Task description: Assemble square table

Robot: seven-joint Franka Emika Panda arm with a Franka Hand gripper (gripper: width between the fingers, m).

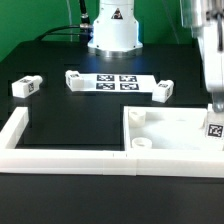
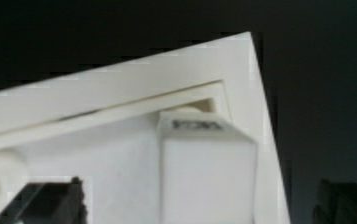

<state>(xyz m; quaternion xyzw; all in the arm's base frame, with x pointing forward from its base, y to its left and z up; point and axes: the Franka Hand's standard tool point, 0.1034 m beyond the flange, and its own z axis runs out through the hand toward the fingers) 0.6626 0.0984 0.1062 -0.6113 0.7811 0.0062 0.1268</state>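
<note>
The white square tabletop (image 1: pixel 170 130) lies at the exterior view's right, in the corner of the border wall; its corner fills the wrist view (image 2: pixel 86 120). One white leg with a tag (image 1: pixel 213 128) stands upright on the tabletop's near right corner. It also shows in the wrist view (image 2: pixel 210 160). My gripper (image 1: pixel 212 105) hangs right above this leg. In the wrist view my gripper (image 2: pixel 193 208) is open: the dark fingers (image 2: pixel 50 200) stand wide on either side of the leg, with a gap on both sides. Three loose legs lie on the table (image 1: pixel 25 86), (image 1: pixel 73 78), (image 1: pixel 162 91).
The marker board (image 1: pixel 115 82) lies in the middle, with a leg at each end. The long white border wall (image 1: pixel 60 155) runs along the front and turns back at the left. The robot base (image 1: pixel 112 30) stands behind.
</note>
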